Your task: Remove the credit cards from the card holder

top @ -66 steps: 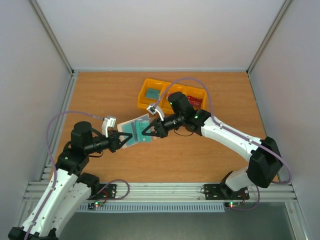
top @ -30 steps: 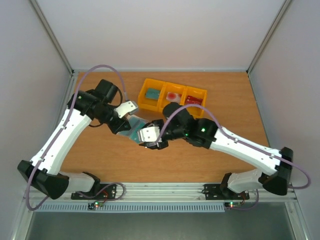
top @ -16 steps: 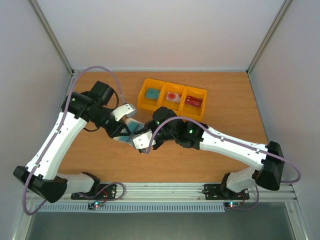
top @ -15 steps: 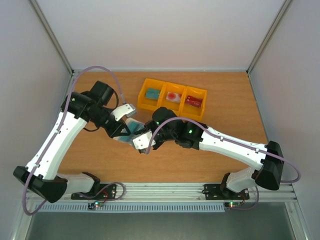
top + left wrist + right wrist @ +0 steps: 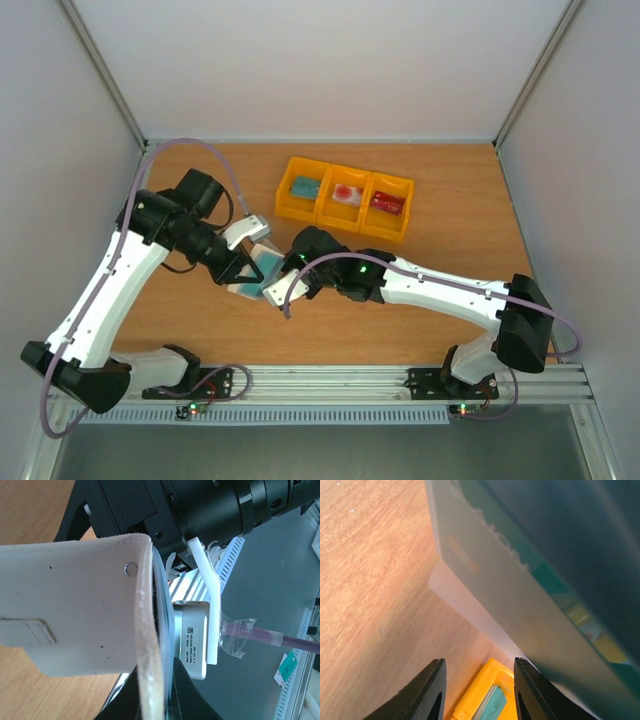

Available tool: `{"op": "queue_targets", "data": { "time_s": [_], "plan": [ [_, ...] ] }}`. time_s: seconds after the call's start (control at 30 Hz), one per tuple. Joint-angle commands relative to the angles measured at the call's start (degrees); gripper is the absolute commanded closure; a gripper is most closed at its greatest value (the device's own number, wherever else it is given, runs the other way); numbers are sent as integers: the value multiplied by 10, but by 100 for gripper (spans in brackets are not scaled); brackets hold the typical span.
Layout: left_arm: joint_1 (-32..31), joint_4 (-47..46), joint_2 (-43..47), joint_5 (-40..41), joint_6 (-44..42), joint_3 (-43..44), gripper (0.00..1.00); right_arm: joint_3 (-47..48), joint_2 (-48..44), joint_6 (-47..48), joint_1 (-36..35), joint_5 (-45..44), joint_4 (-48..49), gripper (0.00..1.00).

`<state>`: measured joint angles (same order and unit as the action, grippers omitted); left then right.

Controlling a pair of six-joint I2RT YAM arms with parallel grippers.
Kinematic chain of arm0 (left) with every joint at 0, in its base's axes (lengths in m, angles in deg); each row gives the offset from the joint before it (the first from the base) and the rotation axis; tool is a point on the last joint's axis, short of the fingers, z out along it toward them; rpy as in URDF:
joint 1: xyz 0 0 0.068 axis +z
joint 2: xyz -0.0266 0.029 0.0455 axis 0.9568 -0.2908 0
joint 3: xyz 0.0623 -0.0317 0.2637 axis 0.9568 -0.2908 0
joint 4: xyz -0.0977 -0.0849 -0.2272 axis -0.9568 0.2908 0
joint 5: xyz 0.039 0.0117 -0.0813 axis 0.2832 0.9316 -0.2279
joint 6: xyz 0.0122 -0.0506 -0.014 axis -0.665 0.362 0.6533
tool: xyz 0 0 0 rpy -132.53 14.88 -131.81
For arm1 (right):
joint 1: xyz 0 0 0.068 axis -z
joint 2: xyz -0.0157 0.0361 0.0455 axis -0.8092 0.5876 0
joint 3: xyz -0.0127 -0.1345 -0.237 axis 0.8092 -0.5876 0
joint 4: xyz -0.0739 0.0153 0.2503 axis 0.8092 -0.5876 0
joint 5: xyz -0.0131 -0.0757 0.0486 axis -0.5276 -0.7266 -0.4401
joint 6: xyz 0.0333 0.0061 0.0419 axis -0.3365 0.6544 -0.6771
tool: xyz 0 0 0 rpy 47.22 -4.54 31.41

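The right gripper (image 5: 479,666), jaws apart and empty, has slid in beside the card holder (image 5: 485,580). The left gripper (image 5: 237,268) keeps the holder pinched, just in front of the yellow tray (image 5: 284,200). Three cards (image 5: 303,187) lie there; a teal card (image 5: 547,577) awaits pulling.

The card holder (image 5: 75,605) fills the left half of the frame, cream-beige face outward, with a strap tab (image 5: 25,632) at the left edge and a metal stud (image 5: 131,568) near its upper right corner. Its right edge, showing grey-blue lining, runs down at bottom centre into the left gripper (image 5: 155,707), which is clamped on it. Behind it, a black arm housing (image 5: 200,510) spans the upper centre, carrying a white bracket (image 5: 212,605) and a grey camera module (image 5: 192,640). A purple cable (image 5: 295,641) exits at the right.
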<state>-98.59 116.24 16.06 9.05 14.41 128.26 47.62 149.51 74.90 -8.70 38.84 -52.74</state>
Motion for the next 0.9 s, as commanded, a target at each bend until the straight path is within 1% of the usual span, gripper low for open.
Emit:
{"op": "queue_targets", "data": {
  "time_s": [0.0,0.07,0.13,0.2,0.23,0.27,0.37,0.43,0.5,0.53,0.57,0.6,0.63,0.67,0.73,0.8,0.87],
  "plan": [
    [-15,-47,16,-26,35,-20,100,28,-29,-89,-5,35,45,60],
    [-15,-80,26,27,96,-37,100,16,-57,-160,0,71,25,60],
    [-15,-114,42,54,158,-65,100,14,-75,-263,13,132,-12,58],
    [-15,-160,60,69,203,-94,100,-6,-87,-389,23,176,-9,56],
    [-15,-190,67,76,224,-106,100,-20,-90,-435,25,188,-5,55],
    [-15,-207,71,84,266,-118,100,-36,-93,-484,25,189,2,55],
    [-15,-237,76,104,341,-151,100,-81,-108,-630,26,163,33,55],
    [-15,-249,81,116,377,-181,100,-116,-126,-742,27,142,70,57],
    [-15,-257,83,126,412,-206,100,-133,-136,-860,27,75,98,58],
    [-15,-262,84,129,423,-216,100,-126,-134,-933,27,36,86,58],
    [-15,-268,85,132,435,-224,100,-109,-129,-1008,27,-17,49,60],
    [-15,-279,89,134,449,-233,100,-92,-120,-1081,27,-47,9,62],
    [-15,-292,94,134,457,-243,100,-78,-110,-1132,26,-57,-18,63],
    [-15,-314,102,134,470,-255,100,-72,-100,-1162,20,-61,-22,63],
    [-15,-374,121,126,495,-288,100,-75,-83,-1186,6,-58,14,63],
    [-15,-432,137,123,516,-323,100,-75,-53,-1209,4,-35,35,63],
    [-15,-482,146,120,542,-347,100,-71,-25,-1221,4,-3,62,66]
  ]
}}
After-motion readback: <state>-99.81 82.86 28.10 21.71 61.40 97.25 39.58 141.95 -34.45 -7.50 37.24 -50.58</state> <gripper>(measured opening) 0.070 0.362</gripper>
